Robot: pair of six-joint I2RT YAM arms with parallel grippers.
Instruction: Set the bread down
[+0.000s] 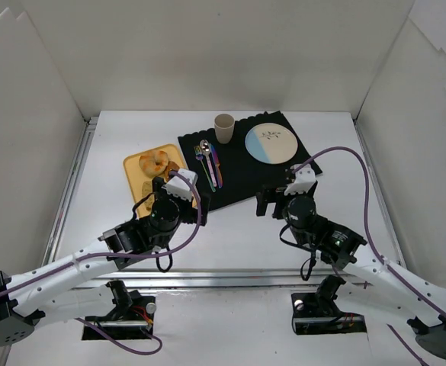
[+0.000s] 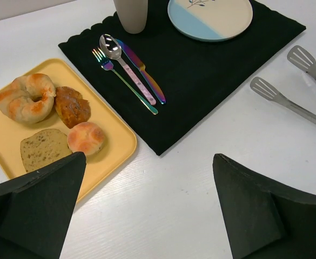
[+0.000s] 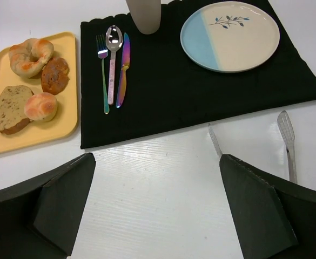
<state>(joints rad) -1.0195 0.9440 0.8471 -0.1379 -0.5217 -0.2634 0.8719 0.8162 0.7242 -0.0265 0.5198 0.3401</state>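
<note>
The bread (image 2: 86, 138) is a small round golden bun with a paler top. It lies on the yellow tray (image 2: 117, 144) beside a ring-shaped pastry (image 2: 26, 98), a dark brown oval piece (image 2: 72, 106) and a slice of seeded loaf (image 2: 43, 148). In the right wrist view the bread (image 3: 40, 106) sits at the left. The round blue-and-cream plate (image 1: 272, 143) rests on the black mat (image 1: 242, 171). My left gripper (image 2: 149, 158) hangs open over bare table just right of the tray, holding nothing. My right gripper (image 3: 158, 157) is open too, in front of the mat.
A beige cup (image 1: 223, 128) stands at the mat's back edge. A fork, spoon and knife (image 3: 113, 65) lie on the mat's left part. Metal tongs (image 2: 284, 100) lie on the table near the right gripper. White walls enclose the table.
</note>
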